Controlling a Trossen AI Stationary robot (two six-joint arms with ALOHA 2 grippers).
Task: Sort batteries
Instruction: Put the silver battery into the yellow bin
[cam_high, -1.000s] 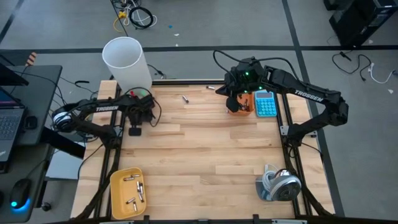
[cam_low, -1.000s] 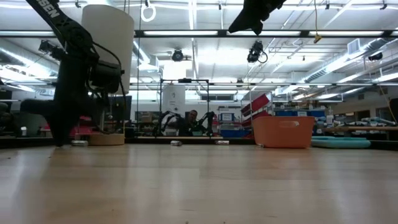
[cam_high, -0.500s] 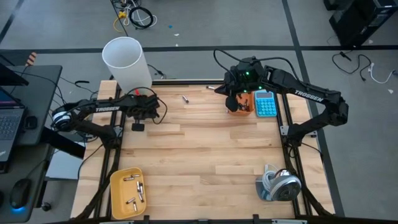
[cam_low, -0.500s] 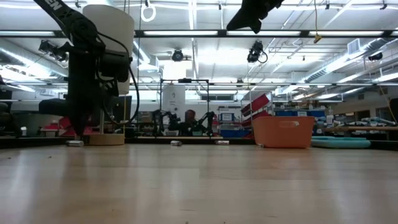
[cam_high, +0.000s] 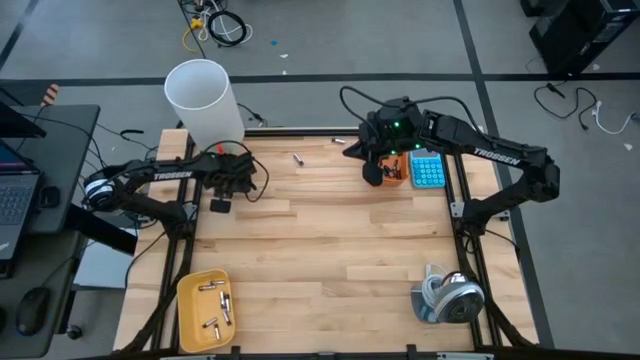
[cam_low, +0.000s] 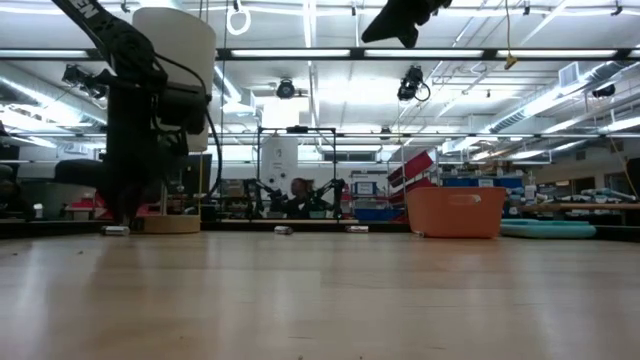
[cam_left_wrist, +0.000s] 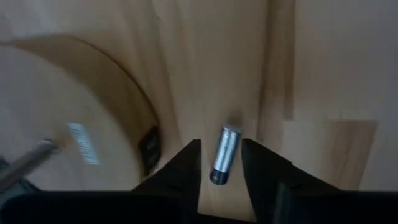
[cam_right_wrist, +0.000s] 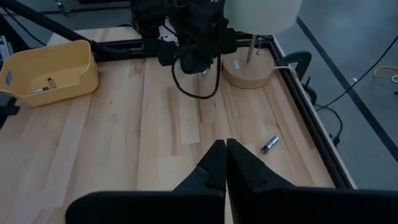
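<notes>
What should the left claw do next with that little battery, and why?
Probably close. The left claw is down at the table by the lamp base, its fingers open on either side of a silvery battery lying between them. Nothing is gripped yet, so shutting gently on the battery comes before lifting. The right claw is shut, up above the table.

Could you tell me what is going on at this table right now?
The robot is sorting batteries. The left end effector is down at the table's far left corner beside the lamp base, its fingers standing open on either side of a silvery battery lying on the wood. The right end effector is shut and empty, raised near the orange bin and blue calculator. A few batteries already lie in the yellow tray, and two others wait loose.
</notes>
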